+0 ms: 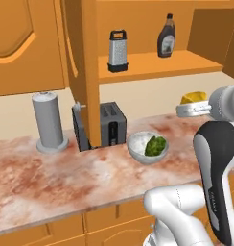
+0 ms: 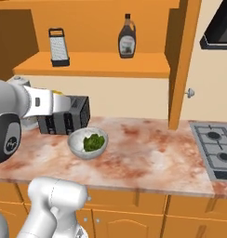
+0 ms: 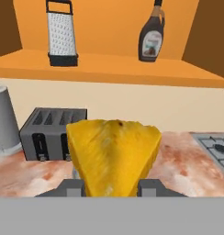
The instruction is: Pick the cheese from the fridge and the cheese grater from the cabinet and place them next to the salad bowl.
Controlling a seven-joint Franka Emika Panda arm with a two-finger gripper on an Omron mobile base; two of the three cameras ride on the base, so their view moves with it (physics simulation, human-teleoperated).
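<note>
The yellow-orange wedge of cheese sits clamped between the two dark finger tips of the gripper, which is clenched on it and carries it in the air above the mottled reddish stone bench, off to one side of the round pale bowl of green salad. The wedge is held high, seemingly so that it clears the bowl's rim and the black slotted toaster on its way to a free spot beside the bowl. So the cheese half of the task looks nearly done: it only needs lowering and letting go close to the bowl.

The silver-grey box grater with black handle and base stands upright on the inner shelf of the orange wooden wall cabinet, not yet fetched, well apart from a dark brown syrup bottle on the same shelf. The cabinet's door hangs open, leaving the grater reachable. A grey cylindrical canister stands beside the toaster.
</note>
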